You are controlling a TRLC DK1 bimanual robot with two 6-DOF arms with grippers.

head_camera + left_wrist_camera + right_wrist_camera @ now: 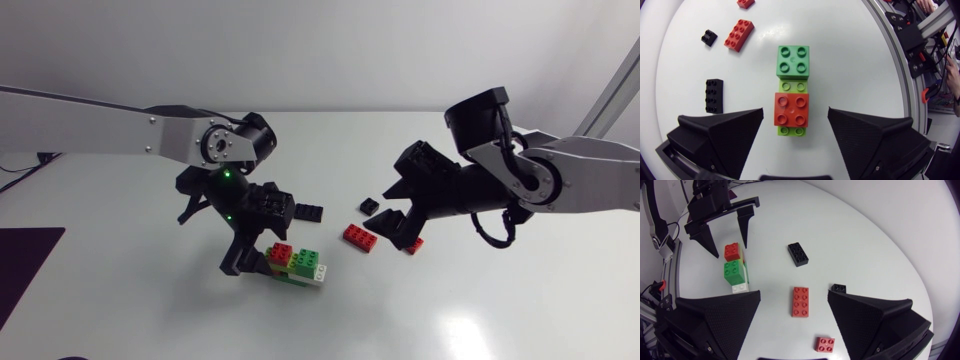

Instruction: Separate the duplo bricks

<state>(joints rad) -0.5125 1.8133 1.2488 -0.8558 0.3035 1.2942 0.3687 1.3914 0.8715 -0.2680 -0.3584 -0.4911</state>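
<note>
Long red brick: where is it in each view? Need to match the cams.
Head view: long red brick lies just right of the brick stack.
Left wrist view: long red brick lies far ahead of the left gripper, beyond the long black brick.
Right wrist view: long red brick lies between the open fingers of the right gripper, untouched.
Shared landmark: the brick stack, seen in all three.

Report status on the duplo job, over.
Left gripper open, flanking red square brick. It and green square brick stacked on lime-green long brick, unseparated. Right gripper open, empty. Nothing blocking.
</note>
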